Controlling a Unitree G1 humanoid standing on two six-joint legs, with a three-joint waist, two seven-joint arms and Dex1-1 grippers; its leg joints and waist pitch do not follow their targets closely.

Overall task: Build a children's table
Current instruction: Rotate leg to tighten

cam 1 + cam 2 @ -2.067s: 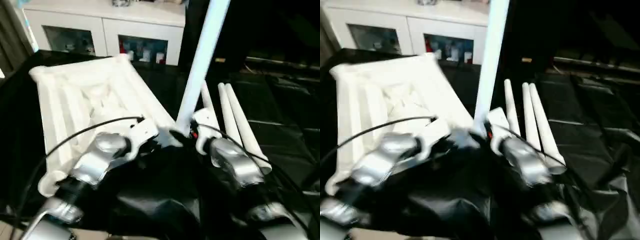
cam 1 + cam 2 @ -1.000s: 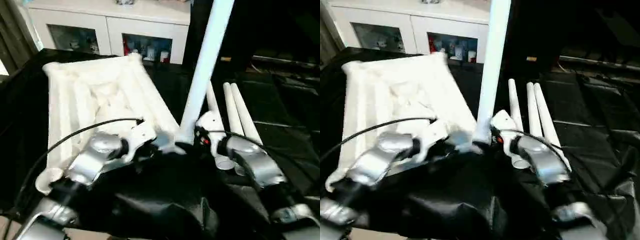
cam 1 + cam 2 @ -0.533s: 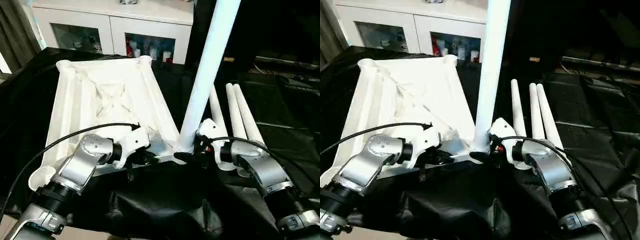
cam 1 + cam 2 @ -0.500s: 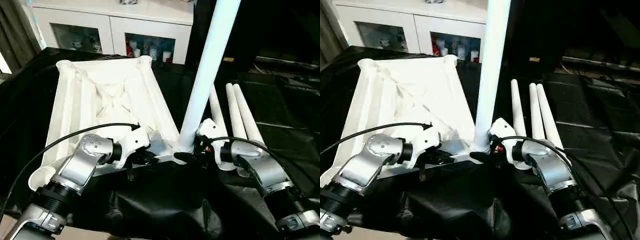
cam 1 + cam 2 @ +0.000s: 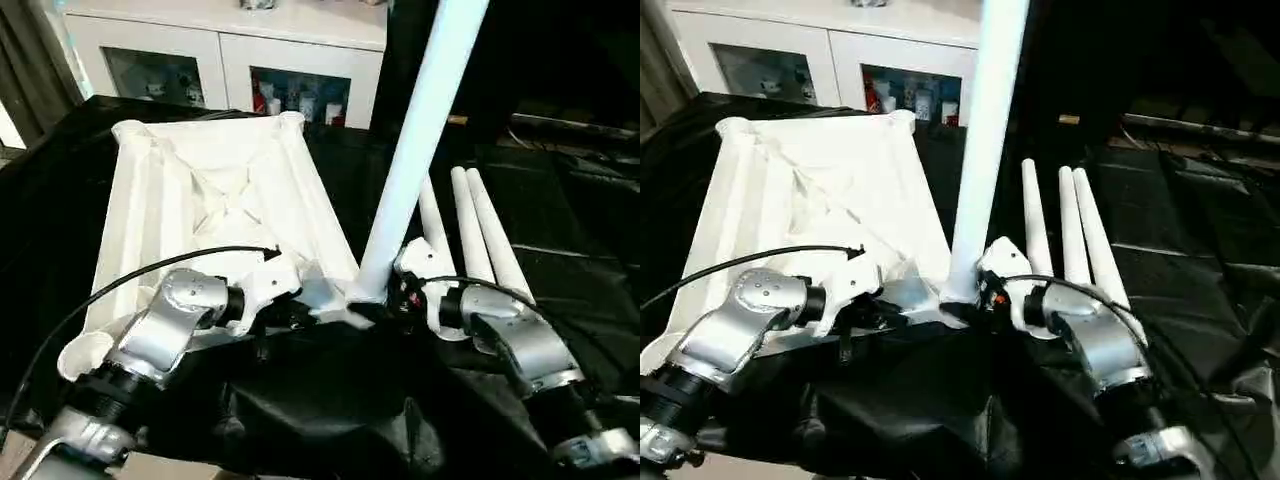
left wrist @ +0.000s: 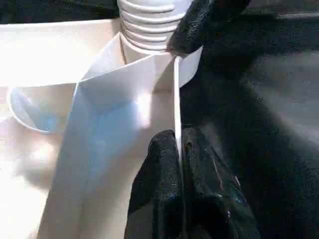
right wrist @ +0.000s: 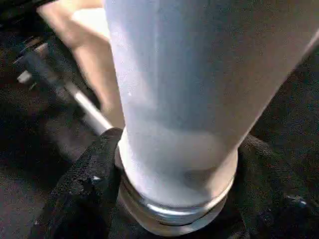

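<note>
on the black cloth your table top lay upside down; your left gripper pinched its thin rim, your right gripper clasped the upright leg at the near corner socket.

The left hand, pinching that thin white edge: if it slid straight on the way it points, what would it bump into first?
Most likely the upright leg, whose ribbed base sits in the tabletop's corner socket straight ahead of the left hand. The right hand's finger is also there, against that base. Depth is hard to judge, so which comes first is uncertain.

Upright leg and three lying legs block the right side
</note>
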